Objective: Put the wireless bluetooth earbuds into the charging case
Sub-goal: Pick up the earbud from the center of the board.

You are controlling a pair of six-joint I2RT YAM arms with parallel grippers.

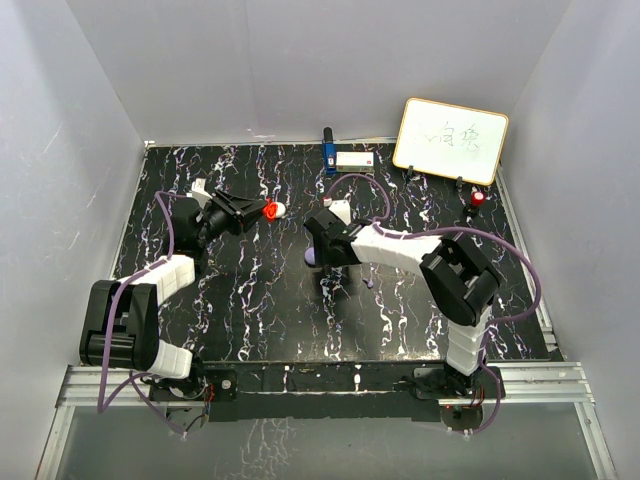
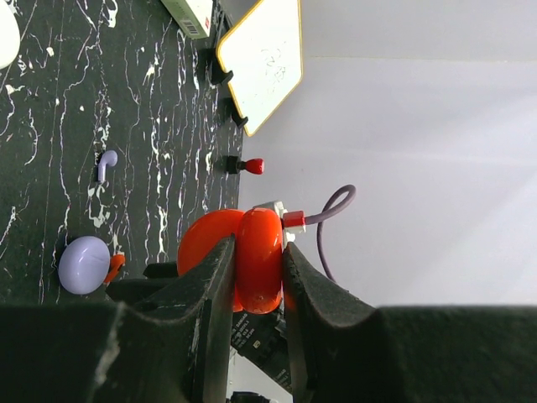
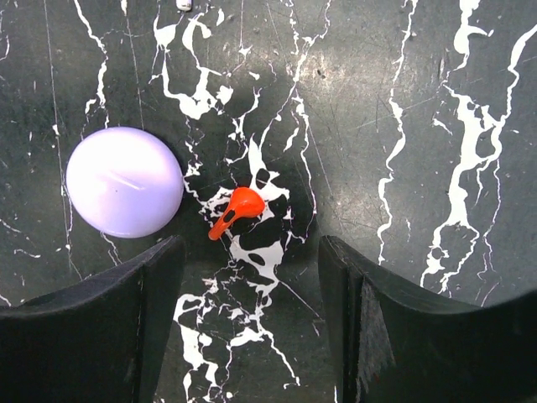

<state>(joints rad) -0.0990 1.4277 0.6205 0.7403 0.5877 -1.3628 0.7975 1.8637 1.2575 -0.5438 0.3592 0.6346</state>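
Observation:
My left gripper (image 1: pixel 260 212) is shut on a red charging case (image 1: pixel 270 211) and holds it above the table. In the left wrist view the case (image 2: pixel 256 290) shows as two rounded halves between the fingers (image 2: pixel 214 277). A tiny red earbud (image 3: pixel 237 209) lies on the marble table beside a closed purple case (image 3: pixel 124 181). My right gripper (image 3: pixel 252 281) is open, low over the table, with the red earbud just beyond its fingertips. In the top view this gripper (image 1: pixel 318 255) hides the red earbud. A purple earbud (image 1: pixel 370 284) lies apart, also visible from the left wrist (image 2: pixel 105 162).
A white case (image 1: pixel 341 211) sits below the left gripper. At the back stand a whiteboard (image 1: pixel 450 140), a white box (image 1: pixel 354 159), a blue object (image 1: pixel 328 152) and a red-capped object (image 1: pixel 478 199). Grey walls enclose the table on three sides.

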